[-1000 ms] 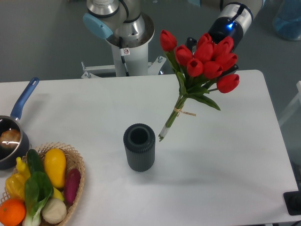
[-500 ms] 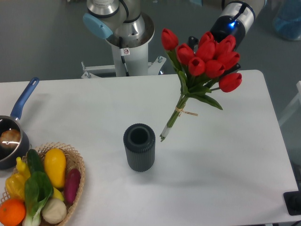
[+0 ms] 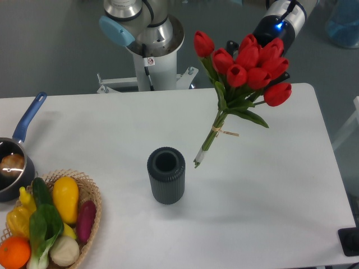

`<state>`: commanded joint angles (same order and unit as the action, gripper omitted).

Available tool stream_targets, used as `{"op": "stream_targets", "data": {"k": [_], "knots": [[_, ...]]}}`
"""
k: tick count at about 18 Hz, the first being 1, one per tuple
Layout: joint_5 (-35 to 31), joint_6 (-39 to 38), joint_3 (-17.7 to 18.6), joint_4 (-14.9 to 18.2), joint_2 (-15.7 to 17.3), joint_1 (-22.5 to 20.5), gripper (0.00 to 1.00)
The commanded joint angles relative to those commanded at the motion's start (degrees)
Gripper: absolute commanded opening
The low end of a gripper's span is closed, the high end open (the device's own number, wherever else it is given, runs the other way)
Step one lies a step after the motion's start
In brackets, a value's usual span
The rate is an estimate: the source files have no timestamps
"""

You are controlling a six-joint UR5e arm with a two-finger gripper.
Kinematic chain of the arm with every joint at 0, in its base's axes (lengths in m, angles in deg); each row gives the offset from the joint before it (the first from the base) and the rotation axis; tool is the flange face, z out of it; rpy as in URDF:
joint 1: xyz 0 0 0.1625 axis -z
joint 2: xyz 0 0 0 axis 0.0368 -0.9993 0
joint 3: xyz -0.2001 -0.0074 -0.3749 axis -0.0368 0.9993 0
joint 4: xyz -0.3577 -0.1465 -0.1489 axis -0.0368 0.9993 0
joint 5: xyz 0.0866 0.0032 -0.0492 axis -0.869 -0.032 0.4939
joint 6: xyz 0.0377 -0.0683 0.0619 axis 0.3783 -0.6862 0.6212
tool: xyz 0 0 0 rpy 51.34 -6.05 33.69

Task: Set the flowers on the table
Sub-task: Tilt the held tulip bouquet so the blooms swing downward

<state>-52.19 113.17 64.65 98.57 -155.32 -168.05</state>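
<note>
The flowers (image 3: 236,74), red tulips with green stems tied by a tan band, hang tilted in the air above the right half of the white table (image 3: 269,190). Their stem ends point down-left and stop just right of a dark ribbed vase (image 3: 166,175), apart from it. My gripper (image 3: 257,61) is behind the blooms, shut on the bunch near the leaves. Only dark bits of its fingers (image 3: 230,46) show past the blooms.
The dark cylindrical vase stands upright near the table's middle. A wicker basket (image 3: 91,196) of vegetables and fruit sits at the front left, and a pot with a blue handle (image 3: 25,124) is at the left edge. The robot base (image 3: 152,56) rises behind the table.
The gripper has carried the flowers slightly right and a little up. The stem ends have drifted away from the vase, which has not moved.
</note>
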Motion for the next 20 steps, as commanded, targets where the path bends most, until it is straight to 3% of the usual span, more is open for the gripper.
{"op": "stream_targets", "data": {"k": [6, 11, 20], "knots": [[-13.43, 0.18, -0.09, -0.09, -0.97, -0.09, 0.33], [-16.86, 0.09, -0.26, 0.00, -0.71, -1.32, 0.33], [-40.84, 0.09, -1.67, 0.35, 0.26, 0.52, 0.33]]}}
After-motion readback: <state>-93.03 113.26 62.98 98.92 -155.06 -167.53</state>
